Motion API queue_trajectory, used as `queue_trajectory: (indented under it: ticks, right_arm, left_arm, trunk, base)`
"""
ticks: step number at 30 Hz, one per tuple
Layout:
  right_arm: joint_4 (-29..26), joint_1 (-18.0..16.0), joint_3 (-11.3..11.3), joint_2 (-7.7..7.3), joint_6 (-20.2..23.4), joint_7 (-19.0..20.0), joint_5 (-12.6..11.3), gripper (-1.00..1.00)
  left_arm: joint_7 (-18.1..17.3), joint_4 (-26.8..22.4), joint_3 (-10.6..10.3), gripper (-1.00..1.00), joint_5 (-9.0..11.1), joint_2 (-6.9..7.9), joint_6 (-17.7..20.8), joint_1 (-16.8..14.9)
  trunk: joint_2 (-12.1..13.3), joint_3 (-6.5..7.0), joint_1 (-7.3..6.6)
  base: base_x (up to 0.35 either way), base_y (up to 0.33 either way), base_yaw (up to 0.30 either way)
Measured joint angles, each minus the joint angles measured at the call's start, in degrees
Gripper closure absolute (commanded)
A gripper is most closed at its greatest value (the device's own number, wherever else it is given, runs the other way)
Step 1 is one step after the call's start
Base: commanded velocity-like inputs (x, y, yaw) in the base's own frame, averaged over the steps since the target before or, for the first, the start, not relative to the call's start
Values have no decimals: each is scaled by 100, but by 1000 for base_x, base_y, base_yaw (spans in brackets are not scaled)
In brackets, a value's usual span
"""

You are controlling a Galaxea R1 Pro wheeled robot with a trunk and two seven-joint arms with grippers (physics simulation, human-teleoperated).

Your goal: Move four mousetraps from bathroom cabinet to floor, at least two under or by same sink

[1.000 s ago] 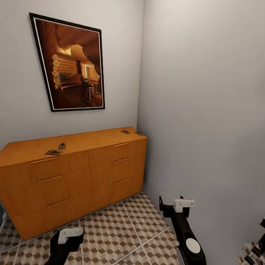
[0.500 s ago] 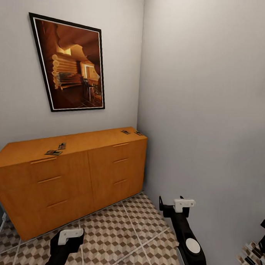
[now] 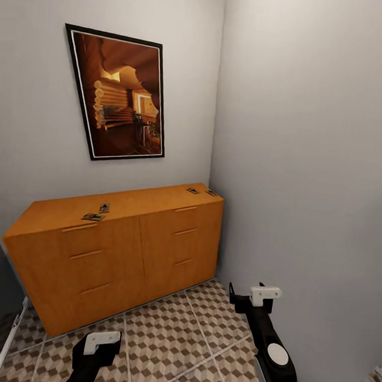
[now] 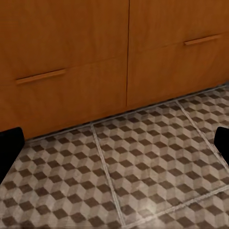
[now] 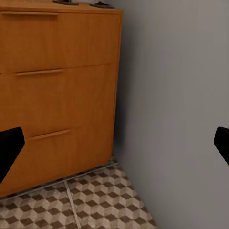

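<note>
Head view: the cabinet (image 3: 121, 254) is standing against the back wall, its right end reaching the corner with the grey side wall (image 3: 309, 163). Four mousetraps are lying on its flat top: a pair (image 3: 96, 213) near the front edge toward the left, a pair (image 3: 201, 191) at the far right end by the corner, too small for me to make out their parts. A framed picture (image 3: 120, 93) is hanging above. The bathroom floor (image 3: 162, 334) is lying open between me and the drawer fronts, narrowing toward the corner.

My left gripper (image 4: 114, 143) is hanging low over the tiles, fingertips wide apart at the edges of the left wrist view, holding nothing. My right gripper (image 5: 114, 145) is likewise spread apart and free, facing the cabinet's right end close to the side wall. A dark shape at the far left is being cut off; I cannot identify it.
</note>
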Motion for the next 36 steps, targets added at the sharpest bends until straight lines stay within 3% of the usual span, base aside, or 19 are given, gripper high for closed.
queue_trajectory:
  ticks: [36]
  right_arm:
    - [0,0,0,1,0,0,0,-100]
  left_arm:
    - [0,-2,-9,-100,-8,-18,0,-1]
  trunk:
    - [0,-78,0]
  base:
    - [0,0,286]
